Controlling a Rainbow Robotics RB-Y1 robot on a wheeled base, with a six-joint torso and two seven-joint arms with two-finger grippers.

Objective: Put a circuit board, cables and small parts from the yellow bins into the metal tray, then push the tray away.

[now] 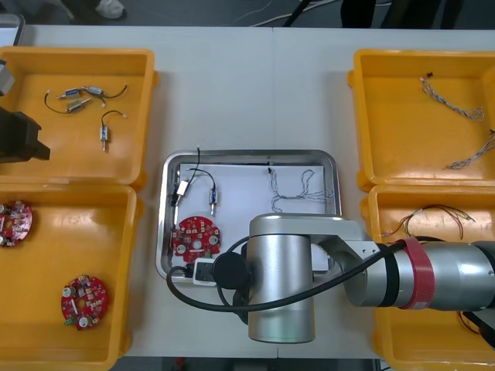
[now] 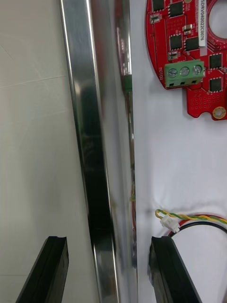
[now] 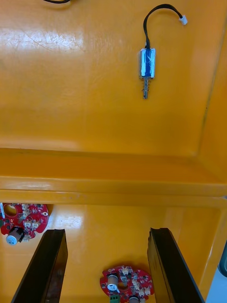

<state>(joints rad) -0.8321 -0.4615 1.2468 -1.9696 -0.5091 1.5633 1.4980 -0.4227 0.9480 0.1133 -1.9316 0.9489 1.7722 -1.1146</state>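
- My left pincer [image 3: 108,232] is hovering wide open and holding nothing, above the rim between the two left-hand yellow bins [image 1: 77,185].
- The metal tray [image 1: 251,154] is sitting mid-desk, carrying a round red circuit board [image 1: 196,236], small metal parts [image 1: 213,199] and a twisted blue and white cable [image 1: 298,189].
- My right pincer [image 2: 109,239] is gaping empty astride the tray's rim midway along its near side. One finger is over the desk [image 2: 33,142], the other inside beside a green and yellow cable [image 2: 194,218].
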